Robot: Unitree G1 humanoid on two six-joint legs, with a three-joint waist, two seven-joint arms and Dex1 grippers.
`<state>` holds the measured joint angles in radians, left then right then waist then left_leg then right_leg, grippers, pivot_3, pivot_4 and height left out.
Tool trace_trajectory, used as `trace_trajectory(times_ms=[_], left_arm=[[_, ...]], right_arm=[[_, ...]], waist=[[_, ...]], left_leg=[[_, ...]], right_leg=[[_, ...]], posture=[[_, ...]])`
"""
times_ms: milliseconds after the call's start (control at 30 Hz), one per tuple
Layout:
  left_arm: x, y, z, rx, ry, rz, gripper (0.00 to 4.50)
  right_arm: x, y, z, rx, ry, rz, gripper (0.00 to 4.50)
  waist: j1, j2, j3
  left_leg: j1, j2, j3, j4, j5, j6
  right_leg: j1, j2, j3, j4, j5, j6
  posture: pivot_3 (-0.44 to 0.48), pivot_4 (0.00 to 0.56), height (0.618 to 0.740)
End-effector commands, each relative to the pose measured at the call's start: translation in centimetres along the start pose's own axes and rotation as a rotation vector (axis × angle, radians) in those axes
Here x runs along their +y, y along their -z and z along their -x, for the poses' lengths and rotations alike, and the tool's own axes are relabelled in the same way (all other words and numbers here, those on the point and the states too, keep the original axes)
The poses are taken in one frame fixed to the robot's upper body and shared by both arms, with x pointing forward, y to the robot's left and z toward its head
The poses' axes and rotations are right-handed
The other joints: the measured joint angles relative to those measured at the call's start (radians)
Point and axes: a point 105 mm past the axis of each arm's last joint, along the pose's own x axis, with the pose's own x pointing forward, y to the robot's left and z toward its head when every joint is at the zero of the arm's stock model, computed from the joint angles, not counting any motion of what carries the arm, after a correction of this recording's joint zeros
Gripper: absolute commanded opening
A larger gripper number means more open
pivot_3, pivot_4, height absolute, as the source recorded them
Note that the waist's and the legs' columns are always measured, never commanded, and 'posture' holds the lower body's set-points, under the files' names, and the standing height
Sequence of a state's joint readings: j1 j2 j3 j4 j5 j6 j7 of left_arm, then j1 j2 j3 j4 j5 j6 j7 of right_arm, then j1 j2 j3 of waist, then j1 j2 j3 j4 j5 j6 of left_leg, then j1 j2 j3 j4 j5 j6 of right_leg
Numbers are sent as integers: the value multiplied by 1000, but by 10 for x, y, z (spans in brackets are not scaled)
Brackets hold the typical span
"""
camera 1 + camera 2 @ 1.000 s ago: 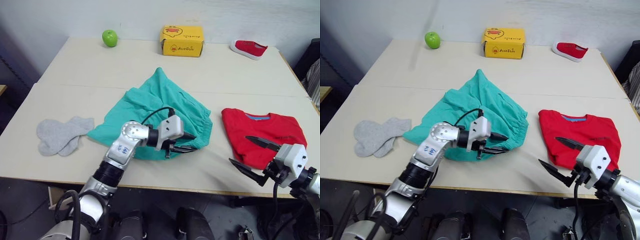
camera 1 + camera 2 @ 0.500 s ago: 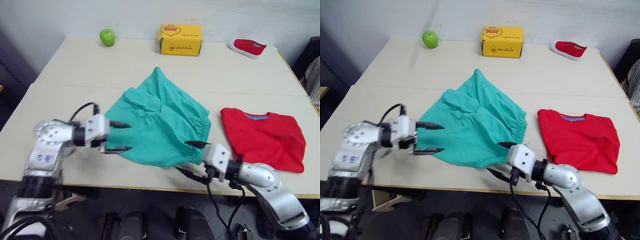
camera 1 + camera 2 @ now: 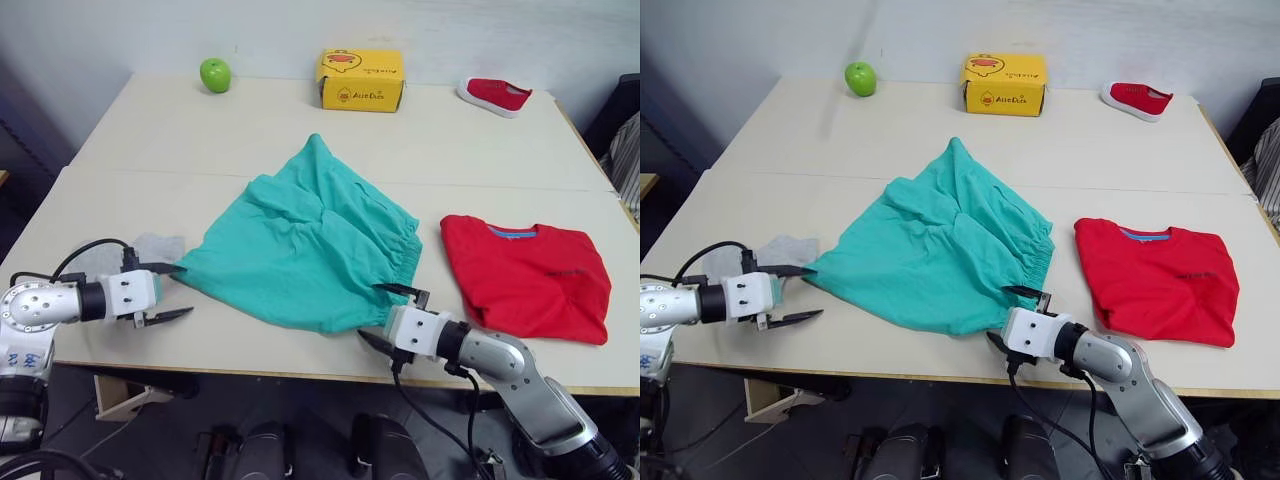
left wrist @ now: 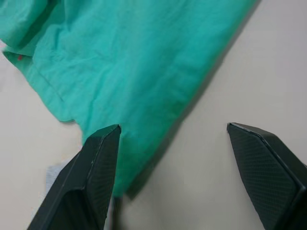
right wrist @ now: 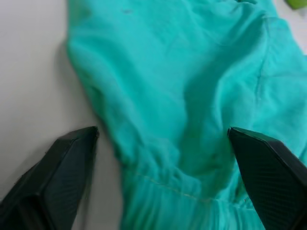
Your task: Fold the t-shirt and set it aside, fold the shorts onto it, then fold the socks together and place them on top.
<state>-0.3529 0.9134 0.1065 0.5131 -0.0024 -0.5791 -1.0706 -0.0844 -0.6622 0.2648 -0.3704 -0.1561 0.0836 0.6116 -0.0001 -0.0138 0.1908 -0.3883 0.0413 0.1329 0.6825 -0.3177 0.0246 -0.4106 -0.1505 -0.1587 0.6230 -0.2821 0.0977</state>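
The t-shirt (image 3: 527, 276) lies folded on the right, so the shorts (image 3: 305, 245) are in hand. Both the left gripper (image 3: 166, 291) and right gripper (image 3: 385, 315) gape open at their near corners; next they need to pinch there.

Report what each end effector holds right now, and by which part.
Nothing is held. The left end effector and right end effector are both open at the edges of the teal shorts.

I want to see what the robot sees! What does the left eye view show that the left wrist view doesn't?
The left eye view alone shows the green apple, yellow box, red shoe, folded red t-shirt and the right hand. The left wrist view alone gives a close look at the teal shorts' hem, lying between the open left hand's fingers. Both show the shorts, the left hand and the table.
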Motion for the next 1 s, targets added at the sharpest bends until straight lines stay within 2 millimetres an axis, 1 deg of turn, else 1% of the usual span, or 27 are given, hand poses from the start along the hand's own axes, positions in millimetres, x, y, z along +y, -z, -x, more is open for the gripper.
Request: trace_trajectory(times_ms=[33,200,333,467,567,600,733,900,1000], left_arm=[[-6,12,-14,40,38,-12,3755],[-1,16,-21,53,50,-16,3755],[4,18,-23,51,43,12,3755],[0,15,-33,25,69,42,3755],[-6,11,-44,6,111,36,3755],[-5,10,-48,6,111,27,3755],[5,3,-67,5,94,-16,3755],[20,-6,-92,17,45,-38,3755],[17,-7,-103,26,82,-23,3154]], right_arm=[[-16,13,3,62,73,51,3228],[-22,11,3,55,98,59,1433],[-27,4,2,19,122,30,52],[-37,-9,-1,-44,170,-81,19],[-48,-12,-2,-58,192,-134,19],[-51,-13,-2,-62,196,-143,19],[-60,-14,-2,-64,198,-141,19],[-63,-14,-1,-74,182,-150,19],[-66,-15,0,-85,187,-156,0]], waist=[[2,1,0],[1,2,-2],[-1,3,-2],[-1,6,-3],[3,8,-5],[4,9,-6],[24,13,-8],[31,13,-10],[28,13,-11]], left_leg=[[1,0,0,0,0,0],[2,0,1,0,1,0],[2,0,1,0,1,0],[3,0,1,0,1,0],[2,-1,1,0,1,1],[2,-1,1,0,1,1],[2,-2,1,0,1,1],[2,-4,0,0,2,2],[2,-5,0,0,2,3]], right_leg=[[0,0,0,1,0,0],[0,0,1,2,0,0],[0,0,1,3,0,0],[0,0,1,4,0,0],[0,0,1,5,0,0],[1,0,1,5,0,0],[1,-1,1,5,0,0],[2,-2,0,4,1,1],[3,-3,0,4,1,2]], posture=[[0,150,740],[0,150,740],[0,150,740],[0,150,740],[0,150,740],[0,150,740],[0,150,740],[0,150,740],[0,150,740]])
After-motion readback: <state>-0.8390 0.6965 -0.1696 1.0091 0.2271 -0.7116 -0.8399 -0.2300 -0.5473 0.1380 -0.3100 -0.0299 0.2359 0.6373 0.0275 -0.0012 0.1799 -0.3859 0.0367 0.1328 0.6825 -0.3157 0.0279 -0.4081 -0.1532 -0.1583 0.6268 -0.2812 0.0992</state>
